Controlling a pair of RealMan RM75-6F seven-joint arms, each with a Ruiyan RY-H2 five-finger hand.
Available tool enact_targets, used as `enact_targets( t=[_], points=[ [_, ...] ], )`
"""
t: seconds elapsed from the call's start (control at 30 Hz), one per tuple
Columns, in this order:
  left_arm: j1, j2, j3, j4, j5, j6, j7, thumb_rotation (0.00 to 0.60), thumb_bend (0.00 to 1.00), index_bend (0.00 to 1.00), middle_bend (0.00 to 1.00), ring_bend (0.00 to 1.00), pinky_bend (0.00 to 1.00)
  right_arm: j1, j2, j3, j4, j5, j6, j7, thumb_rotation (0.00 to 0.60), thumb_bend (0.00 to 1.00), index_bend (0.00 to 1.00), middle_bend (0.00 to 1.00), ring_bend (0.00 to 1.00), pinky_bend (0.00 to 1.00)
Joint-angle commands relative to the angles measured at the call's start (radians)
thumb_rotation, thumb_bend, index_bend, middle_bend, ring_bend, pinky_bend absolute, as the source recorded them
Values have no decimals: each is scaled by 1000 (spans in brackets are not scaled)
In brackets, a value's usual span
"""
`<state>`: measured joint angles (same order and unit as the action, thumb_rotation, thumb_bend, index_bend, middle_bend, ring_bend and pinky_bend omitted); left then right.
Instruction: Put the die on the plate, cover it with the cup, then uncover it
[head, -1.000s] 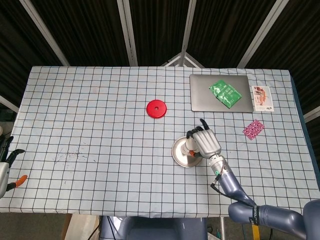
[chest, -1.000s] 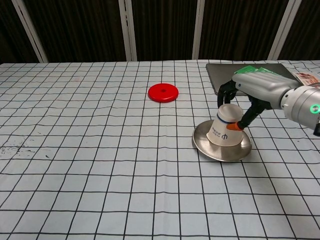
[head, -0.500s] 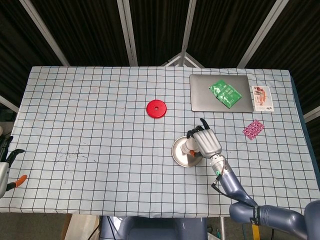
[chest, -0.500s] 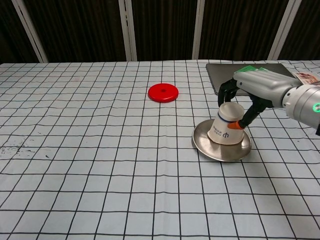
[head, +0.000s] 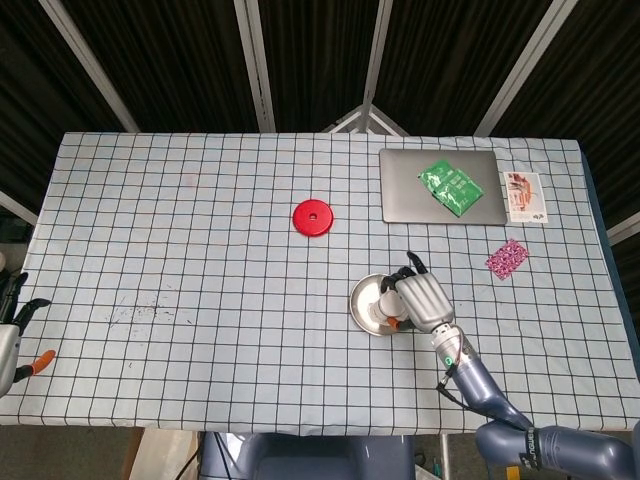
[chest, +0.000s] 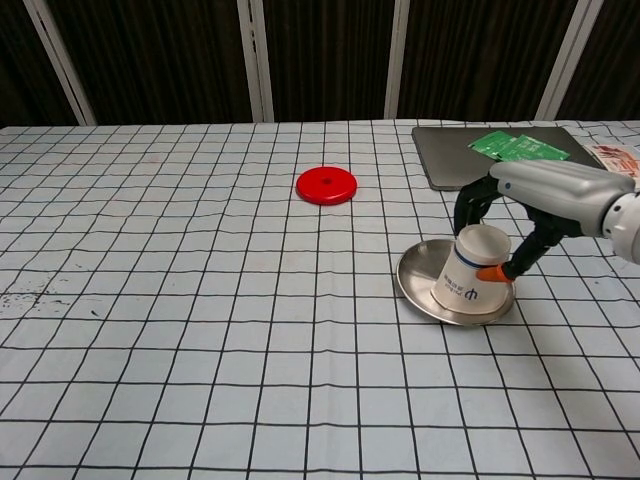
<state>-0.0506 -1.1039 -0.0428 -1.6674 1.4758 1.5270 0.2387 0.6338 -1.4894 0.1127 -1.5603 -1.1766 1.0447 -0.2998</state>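
A white paper cup stands upside down and tilted on the round metal plate, toward the plate's right side. My right hand grips the cup from above and the right, fingers on its far side and the orange-tipped thumb on its near side. From the head view the cup shows as a white circle on the plate, with the right hand just right of it. The die is hidden in both views. My left hand hangs at the table's left edge, fingers apart and holding nothing.
A red disc lies left of and behind the plate. At the back right a grey slab carries a green packet, beside a printed card. A pink packet lies right of the hand.
My right hand has moved right and toward the near edge with the cup. The cup now sits lower on the plate, and the plate has slid slightly the same way.
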Motion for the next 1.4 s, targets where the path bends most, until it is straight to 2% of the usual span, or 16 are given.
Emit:
enact_targets(
  t=[0.03,0.4,1.07,1.4],
  points=[
    [0,0,1,-1,2,0,1,600,230,279,0,0,128,-2,2,-3,-12,-16,1,12,600,353,525,490,292,0],
    [2,5,-2,2,-1,5,-13,600,230,280,0,0,128,21,-37,23,17,-32,-21,44,600,360,525,490,292,0],
    [6,7,-7,2,-12,11,-11,600,230,282,0,0,128,58,-118,65,207,-64,-58,168,600,361,537,490,292,0],
    [3,1,-7,1,-15,5,5,600,230,283,0,0,128,48,-128,56,280,-103,-38,220,600,364,538,490,292,0]
  ],
)
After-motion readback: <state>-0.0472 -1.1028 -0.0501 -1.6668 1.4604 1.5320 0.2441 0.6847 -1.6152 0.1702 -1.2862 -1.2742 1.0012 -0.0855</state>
